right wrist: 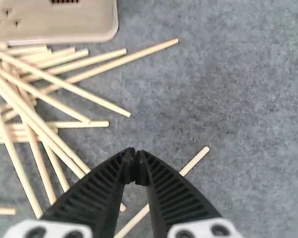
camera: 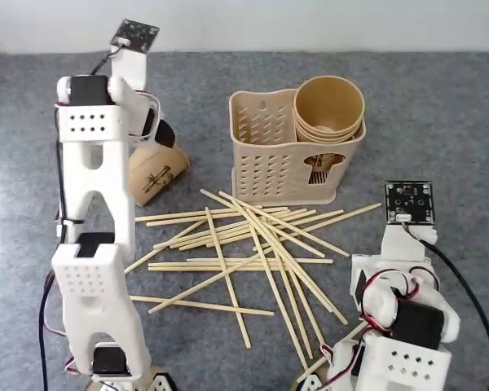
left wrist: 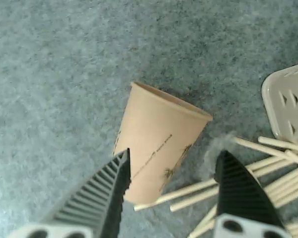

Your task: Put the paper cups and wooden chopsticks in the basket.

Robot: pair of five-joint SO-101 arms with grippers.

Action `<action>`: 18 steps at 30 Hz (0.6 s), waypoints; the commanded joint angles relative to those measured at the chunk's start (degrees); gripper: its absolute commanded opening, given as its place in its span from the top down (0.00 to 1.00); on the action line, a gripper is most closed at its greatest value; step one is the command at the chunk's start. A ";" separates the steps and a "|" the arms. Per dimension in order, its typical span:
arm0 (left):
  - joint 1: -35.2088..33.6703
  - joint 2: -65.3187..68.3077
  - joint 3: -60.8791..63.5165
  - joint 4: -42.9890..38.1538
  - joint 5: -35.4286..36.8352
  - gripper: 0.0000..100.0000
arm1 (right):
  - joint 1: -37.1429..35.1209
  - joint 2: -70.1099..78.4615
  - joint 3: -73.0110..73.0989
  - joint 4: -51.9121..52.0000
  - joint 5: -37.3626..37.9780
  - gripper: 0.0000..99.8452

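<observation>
A tan paper cup (camera: pixel 156 173) (left wrist: pixel 159 141) lies on its side on the grey mat, left of the basket. My left gripper (left wrist: pixel 174 171) hangs open just above it, one finger on each side, not touching. Several more paper cups (camera: pixel 328 110) sit stacked in the right compartment of the beige slotted basket (camera: pixel 269 155). Many wooden chopsticks (camera: pixel 253 244) (right wrist: pixel 44 109) lie scattered in front of the basket. My right gripper (right wrist: pixel 135 166) is shut with nothing in it, low at the front right, over bare mat beside a single chopstick (right wrist: pixel 188 166).
The basket's corner (right wrist: pixel 54 22) (left wrist: pixel 288 104) edges into both wrist views. The left arm's white links (camera: pixel 94 220) stand tall along the left side. Open grey mat lies right of the basket and behind it.
</observation>
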 commanded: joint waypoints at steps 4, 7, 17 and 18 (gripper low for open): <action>0.53 7.91 -13.93 -2.29 3.52 0.73 | 0.31 -0.66 0.00 -1.71 -2.64 0.99; 0.70 13.10 -17.36 -3.60 3.52 0.73 | 0.31 -0.66 0.00 -1.54 -2.73 0.99; -0.62 22.33 -22.29 -0.62 1.49 0.74 | 0.31 -0.66 0.09 -1.27 -2.81 0.99; -0.88 21.89 -22.29 0.26 0.88 0.75 | 0.31 -0.66 0.09 -1.27 -2.81 0.99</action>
